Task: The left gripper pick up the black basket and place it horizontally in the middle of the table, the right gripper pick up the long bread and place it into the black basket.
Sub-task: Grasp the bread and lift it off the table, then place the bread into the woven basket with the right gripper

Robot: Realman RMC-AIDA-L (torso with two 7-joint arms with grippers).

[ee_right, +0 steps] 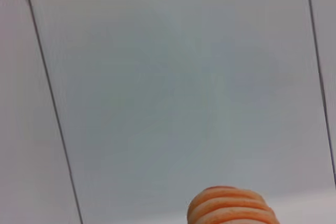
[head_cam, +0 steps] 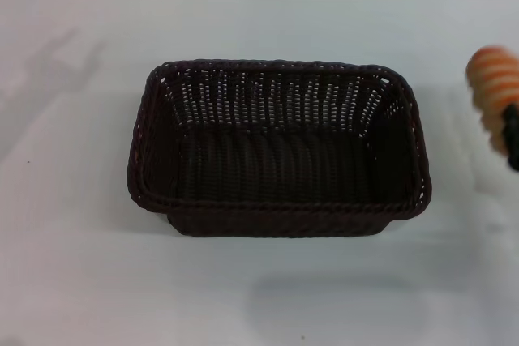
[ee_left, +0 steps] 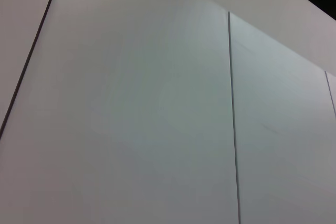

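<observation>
Right end effector (head_cam: 511, 137) pinching long bread (head_cam: 495, 91), raised right of black basket (head_cam: 280, 147); basket's long axis runs left-right mid desk (head_cam: 73, 265). Left end effector unseen.

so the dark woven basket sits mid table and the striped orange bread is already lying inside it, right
Not quite. The dark brown-black woven wicker basket does sit mid table, but it holds nothing. The head view shows the orange-striped long bread off to its right, held up by the right hand.

Long bread against pale panels

The long bread (ee_right: 231, 207) shows its orange-brown ridged end with cream stripes, before pale wall panels (ee_right: 173, 93) split by thin dark seams.
</observation>
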